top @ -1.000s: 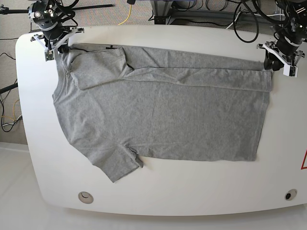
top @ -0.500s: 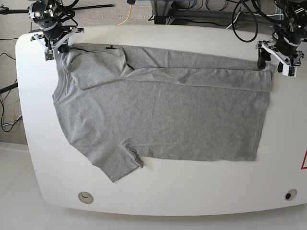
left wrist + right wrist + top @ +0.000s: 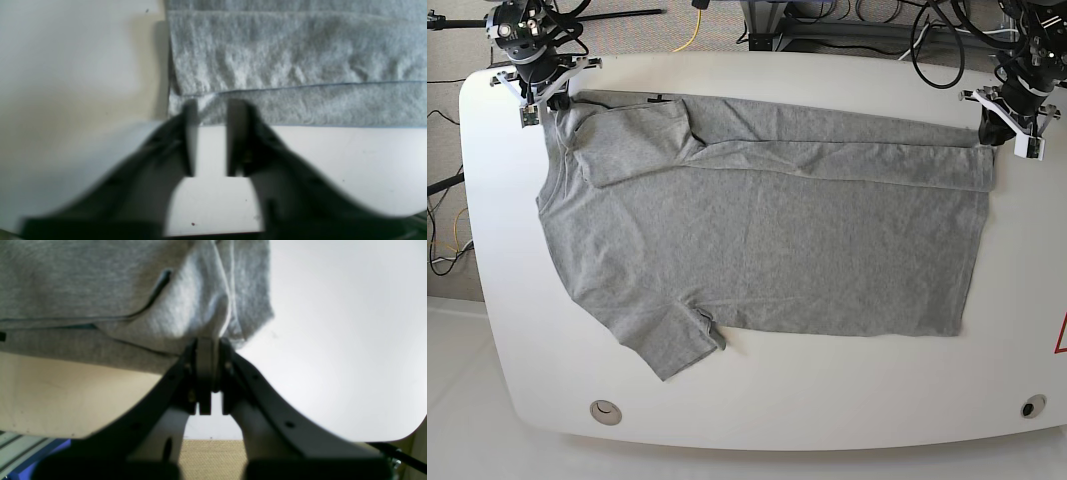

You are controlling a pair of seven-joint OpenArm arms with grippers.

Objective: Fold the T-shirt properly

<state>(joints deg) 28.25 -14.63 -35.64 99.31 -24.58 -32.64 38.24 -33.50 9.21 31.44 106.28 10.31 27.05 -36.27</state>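
Observation:
The grey T-shirt (image 3: 757, 250) lies flat on the white table (image 3: 757, 400), collar to the left and hem to the right. Its far edge is folded over toward the middle, one sleeve (image 3: 637, 140) with it. My right gripper (image 3: 542, 105) is at the far left corner. In the right wrist view it (image 3: 211, 341) is shut on a pinch of the T-shirt (image 3: 83, 283) at the shoulder. My left gripper (image 3: 1002, 130) is at the far right corner. In the left wrist view it (image 3: 211, 106) has its blurred fingers nearly shut above the folded hem corner of the T-shirt (image 3: 283, 60).
The free sleeve (image 3: 672, 345) points toward the table's front edge. Round fittings sit in the front corners (image 3: 605, 410) (image 3: 1032, 407). Cables (image 3: 692, 30) and frame parts lie beyond the far edge. Bare tabletop (image 3: 333, 160) borders the folded strip.
My left gripper was wider open a moment ago and is now closing above the hem corner. The right gripper and the T-shirt have not moved.

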